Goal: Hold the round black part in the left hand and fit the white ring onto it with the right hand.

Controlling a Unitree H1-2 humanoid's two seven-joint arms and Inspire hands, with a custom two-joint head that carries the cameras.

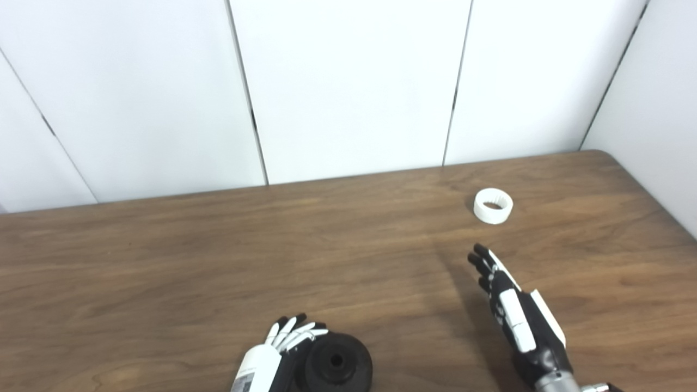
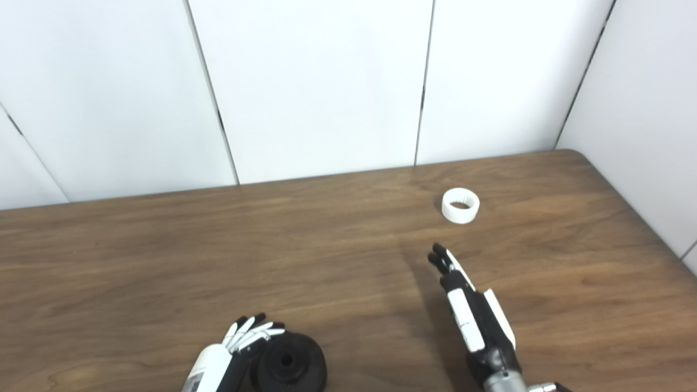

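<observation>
Right hand (image 1: pixel 514 313) hovers over the brown wooden table (image 1: pixel 163 261), fingers extended and holding nothing; the small white plastic ring (image 1: pixel 493 206) lies at its 12 o'clock, apart; left hand (image 1: pixel 277 348), at 8 o'clock, curls against the round black ribbed part (image 1: pixel 337 366).

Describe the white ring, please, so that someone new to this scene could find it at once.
Start at the wooden table and look to its far right area, near the rounded corner by the wall. There, beyond the fingertips of the right hand, lies the white ring, flat and untouched. It is the only white, hollow object on the table; the round black part sits near the front edge.
</observation>
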